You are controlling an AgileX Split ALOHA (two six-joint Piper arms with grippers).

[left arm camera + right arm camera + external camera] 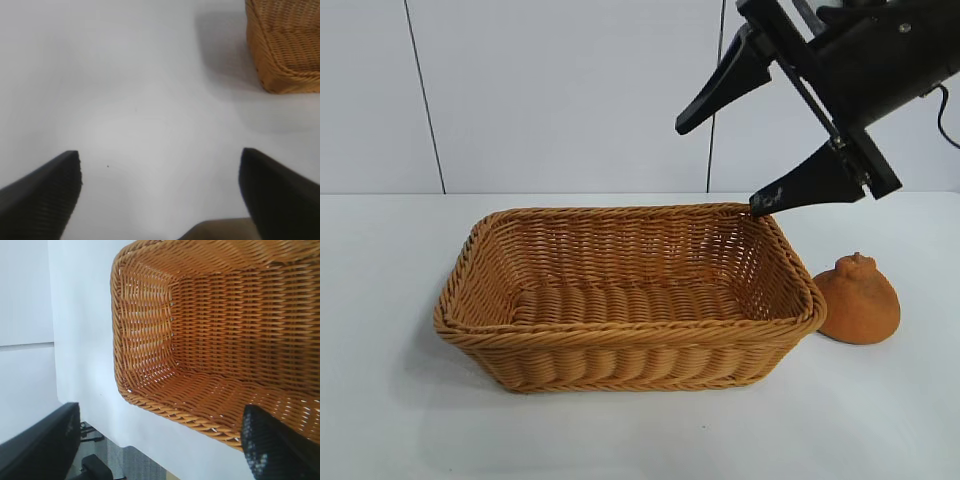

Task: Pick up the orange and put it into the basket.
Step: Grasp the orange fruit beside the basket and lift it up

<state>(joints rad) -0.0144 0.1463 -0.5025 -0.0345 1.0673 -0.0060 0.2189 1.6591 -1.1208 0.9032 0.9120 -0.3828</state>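
A: Items? 
B: Basket [630,300], rectangular tan wicker, braided rim, sloping sides, mid-table [380,400]. Orange [858,300], matte, rough, knobbed dome, touching its right end.

A: Fingers? 
B: Right gripper [730,160] above the basket's far right corner, spread wide, empty. Left gripper [160,192] likewise wide, empty, over bare table.

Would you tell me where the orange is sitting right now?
In the exterior view the orange rests on the white table just beyond the basket's right end, below the open right gripper.
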